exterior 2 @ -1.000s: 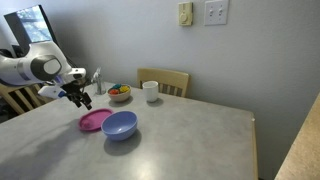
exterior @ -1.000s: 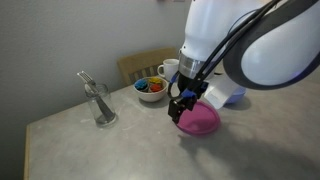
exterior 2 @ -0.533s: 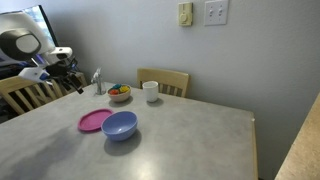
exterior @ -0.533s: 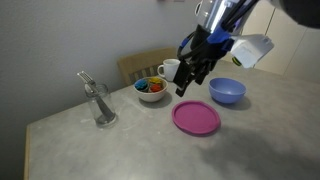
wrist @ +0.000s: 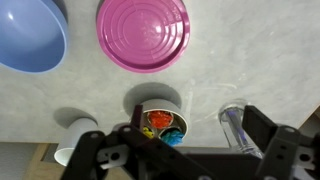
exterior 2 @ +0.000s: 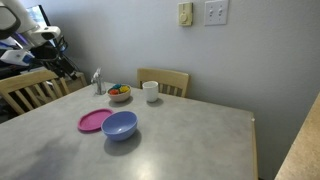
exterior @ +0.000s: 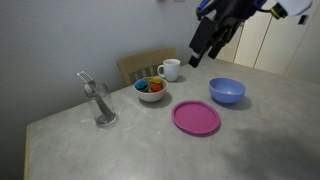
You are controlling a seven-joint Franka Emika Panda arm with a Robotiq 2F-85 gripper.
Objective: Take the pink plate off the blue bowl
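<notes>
Hovering high above the table (exterior: 90,145), the gripper (exterior: 203,52) carries nothing; in the wrist view its jaws stand wide apart. Below it, the pink plate (exterior: 196,117) lies flat on the tabletop just beside the blue bowl (exterior: 227,91), with a narrow gap between them and the bowl uncovered. Judged from this layout, the task appears complete, and no step seems left.
</notes>
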